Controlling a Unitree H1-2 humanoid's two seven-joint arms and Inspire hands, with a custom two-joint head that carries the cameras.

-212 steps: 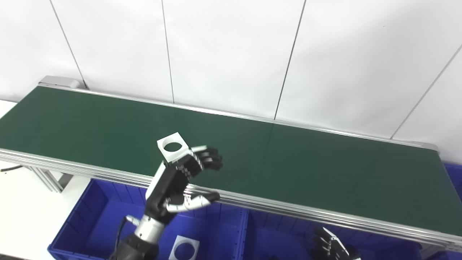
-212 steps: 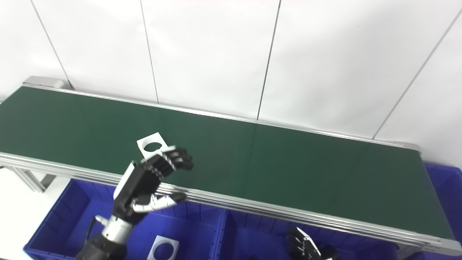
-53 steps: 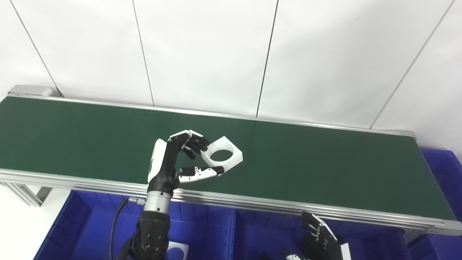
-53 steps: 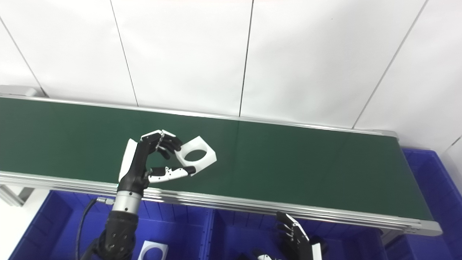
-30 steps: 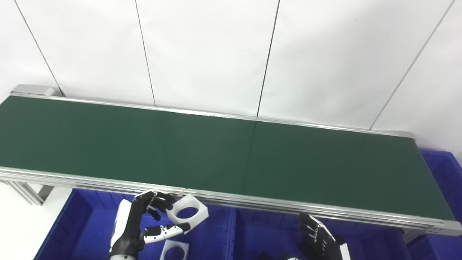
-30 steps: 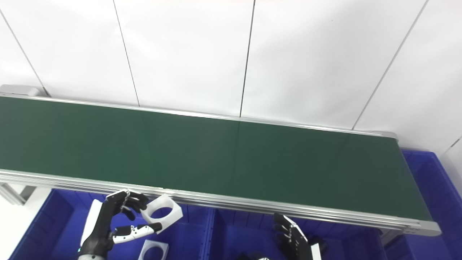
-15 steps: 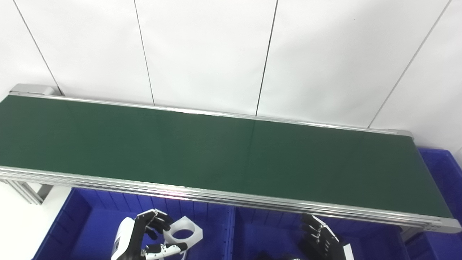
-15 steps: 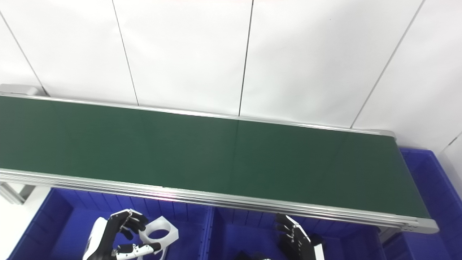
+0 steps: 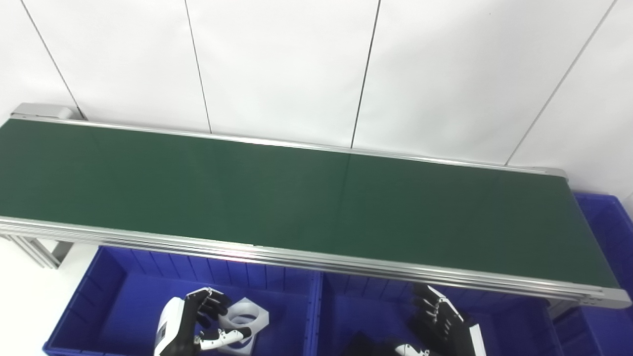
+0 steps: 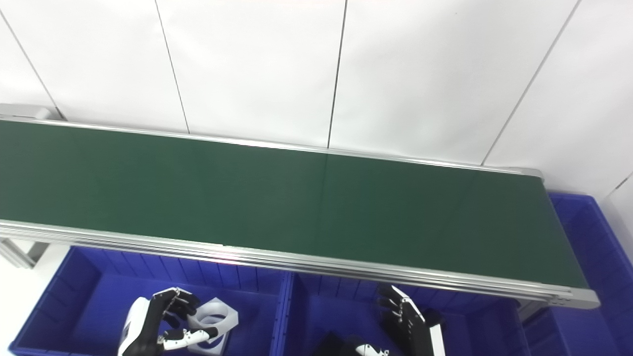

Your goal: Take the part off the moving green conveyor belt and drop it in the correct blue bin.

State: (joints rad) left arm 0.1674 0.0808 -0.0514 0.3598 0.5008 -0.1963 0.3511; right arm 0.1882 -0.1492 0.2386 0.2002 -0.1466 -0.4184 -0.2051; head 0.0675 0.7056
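While lowered into bin (image 9: 113,277) | left hand (image 9: 190,329) seemingly still grips part (image 9: 245,319) | right hand (image 9: 442,329) open

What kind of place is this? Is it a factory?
Probably a small sorting station, like a factory line or a test lab. A long green conveyor belt runs along a white wall, blue bins sit below its near edge, and the robot's left hand holds a white part over one.

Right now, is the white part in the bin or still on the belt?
In the bin. The part sits low inside the left bin, pinched by the left hand. The belt carries nothing.
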